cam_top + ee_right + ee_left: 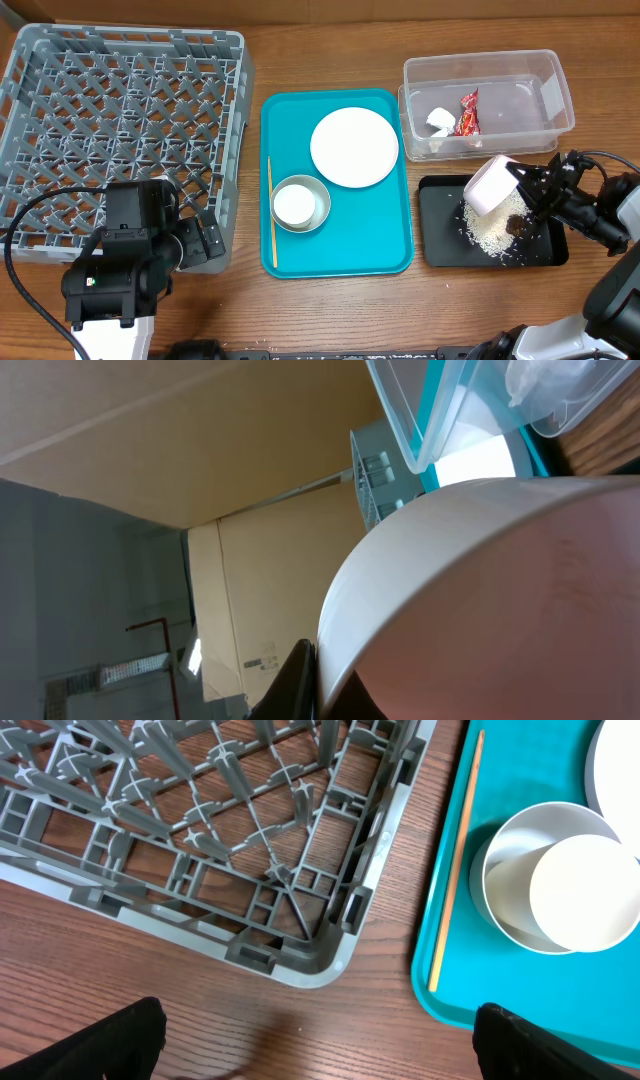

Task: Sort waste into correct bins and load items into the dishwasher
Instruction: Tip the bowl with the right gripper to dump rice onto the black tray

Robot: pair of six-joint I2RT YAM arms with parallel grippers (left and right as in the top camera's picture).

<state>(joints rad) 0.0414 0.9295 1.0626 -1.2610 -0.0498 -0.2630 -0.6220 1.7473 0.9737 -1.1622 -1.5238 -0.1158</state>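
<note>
Holding: the right tool (518, 180) is pinched tight on the rim of the small cup (488, 186), so that one's up in the air and not on the worktop (330, 310).
Small cup tilt: tipped up steeply, nowhere near flat, hanging over the far part of the black tray (435, 255), right above the rice.
Black tray contents: a loose pile of white rice grains (488, 238) spread across the middle, plus a small brown lump (517, 226) at the pile's right edge. The tray itself is shallow, flat, black and rectangular.
Clear tub (560, 90): see-through plastic with rounded corners, just behind the black tray. Inside are a crinkly red wrapper (468, 113) and a crumpled white paper scrap (440, 121), side by side in the tub's left half.
Teal tray (380, 250): smooth plastic, mid-worktop, between the rack and the two bins. It carries the large plate (354, 147), round and pale, lying flat at the far end. The pale grey bowl (318, 210) is at the near left with the white cup (294, 205) sitting inside it.
Wooden stick (271, 212): thin and straight, lying flat in the teal tray close to its left edge. Its long axis runs parallel to that edge, far to near.
Dish rack (120, 100): big square grey plastic thing with an open lattice grid and low walls, far left.
Left tool (320, 1020): fingers spread wide apart, just off the rack's near corner, over bare wood-grain worktop.
</note>
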